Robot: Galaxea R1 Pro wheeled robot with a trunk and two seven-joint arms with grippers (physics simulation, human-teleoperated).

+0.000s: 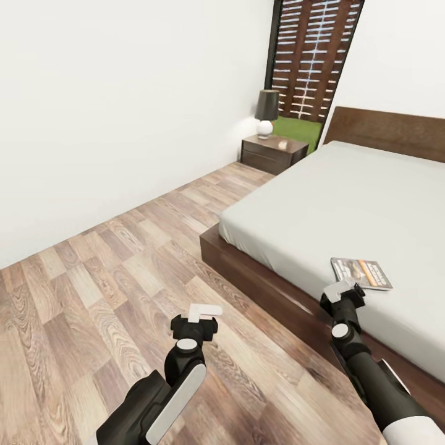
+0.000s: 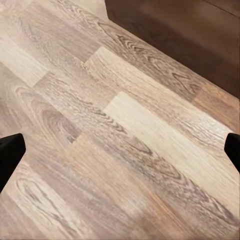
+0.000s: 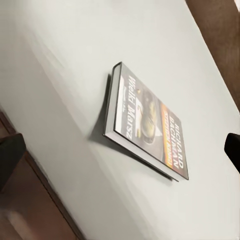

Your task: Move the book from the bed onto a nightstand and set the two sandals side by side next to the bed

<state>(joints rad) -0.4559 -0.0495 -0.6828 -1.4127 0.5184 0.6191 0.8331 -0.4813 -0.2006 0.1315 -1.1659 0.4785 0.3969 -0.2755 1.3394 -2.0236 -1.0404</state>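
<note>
Here the book [image 1: 362,272] lies flat on the bed [image 1: 346,204], just past the right gripper [image 1: 343,290], whose fingers are spread wide; the left gripper [image 1: 199,316] is wide too.

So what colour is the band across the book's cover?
Orange, across a dark cover with white lettering on the book; right wrist view shows it best.

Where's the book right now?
The book lies flat on the bed, near the mattress edge at the head view's lower right, just beyond the right gripper. The right wrist view shows it cover-up on the grey mattress.
</note>
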